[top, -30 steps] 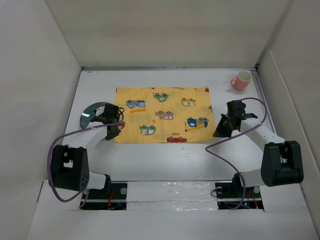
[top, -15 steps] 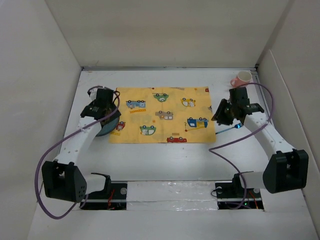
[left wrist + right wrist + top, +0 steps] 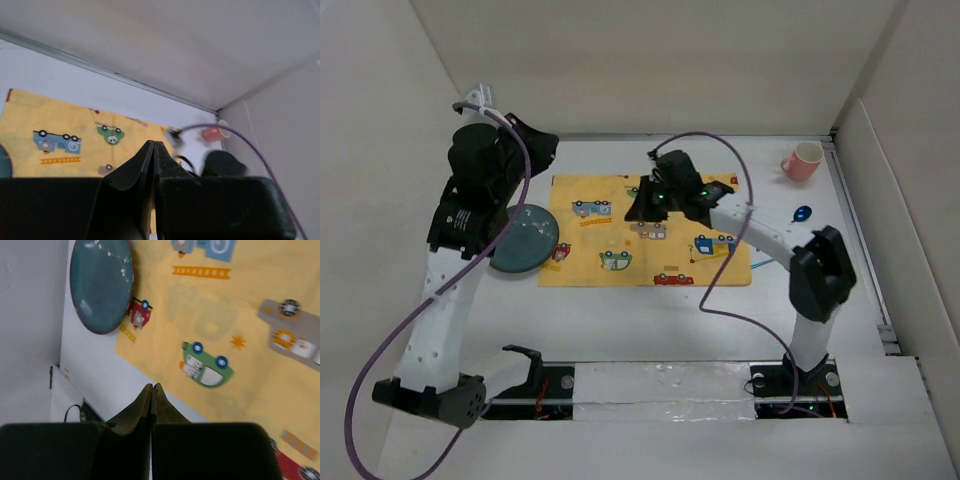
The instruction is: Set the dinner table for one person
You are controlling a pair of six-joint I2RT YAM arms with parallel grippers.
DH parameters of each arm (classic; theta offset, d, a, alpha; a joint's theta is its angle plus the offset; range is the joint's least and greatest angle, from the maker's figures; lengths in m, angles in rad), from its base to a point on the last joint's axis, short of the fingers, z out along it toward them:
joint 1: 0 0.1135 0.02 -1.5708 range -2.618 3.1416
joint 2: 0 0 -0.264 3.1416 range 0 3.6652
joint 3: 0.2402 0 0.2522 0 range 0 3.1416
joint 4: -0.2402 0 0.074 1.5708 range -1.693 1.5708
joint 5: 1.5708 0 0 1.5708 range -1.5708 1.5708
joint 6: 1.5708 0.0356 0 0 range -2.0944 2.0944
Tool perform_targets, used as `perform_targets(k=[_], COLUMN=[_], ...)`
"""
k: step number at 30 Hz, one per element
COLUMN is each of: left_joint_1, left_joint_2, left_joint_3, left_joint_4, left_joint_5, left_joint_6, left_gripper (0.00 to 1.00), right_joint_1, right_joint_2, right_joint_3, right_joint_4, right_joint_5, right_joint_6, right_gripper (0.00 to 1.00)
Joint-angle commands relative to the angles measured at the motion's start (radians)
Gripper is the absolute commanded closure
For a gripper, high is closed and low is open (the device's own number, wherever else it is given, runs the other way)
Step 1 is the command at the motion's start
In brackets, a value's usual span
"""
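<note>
Teal round plate (image 3: pixel 523 238) (speckled glaze) touching rectangular yellow cloth mat (image 3: pixel 610 238)

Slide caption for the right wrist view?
Right gripper, shut and empty, above the yellow car-print mat; teal plate overlapping the mat's edge.

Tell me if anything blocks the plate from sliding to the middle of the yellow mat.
Nothing lies on the mat between the plate and its middle. The right gripper, jaws shut, hangs above the mat.
</note>
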Motion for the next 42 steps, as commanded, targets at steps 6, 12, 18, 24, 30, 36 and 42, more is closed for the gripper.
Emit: perform_targets(k=[6,12,18,24,30,36,42], left_joint_1=[-0.024,-0.024,-0.056,-0.074,-0.084,-0.084,-0.084], left_joint_2=[-0.195,-0.260,-0.289,-0.303,-0.326,-0.340,-0.308], left_joint_3=[-0.098,-0.098,-0.116,-0.118,-0.147,-0.161,-0.103], left_joint_4=[-0.049,-0.207,-0.249,-0.289,-0.304,-0.312,-0.315], left_joint_5=[0.132,0.157,0.160,0.111,0.076,0.045,-0.018], left_joint_6=[-0.084,-0.029,-0.003,0.021,0.037,0.051,0.052], left_gripper=[0.84,0.74,0.71,0.70,0.68,0.67,0.67], right_joint_1=[0.150,0.213,0.232,0.241,0.252,0.252,0.234], right_joint_2=[0.419,0.724,0.839,0.887,0.941,0.913,0.808], right_joint_3=[0.456,0.798,0.876,0.895,0.925,0.867,0.846], right_joint_4=[0.127,0.053,0.047,0.088,0.168,0.258,0.453], right_joint_5=[-0.013,0.026,0.044,0.032,0.018,0.006,-0.098], right_joint_6=[0.177,0.231,0.290,0.343,0.422,0.465,0.533], right_gripper=[0.97,0.50,0.46,0.49,0.60,0.86,1.00])
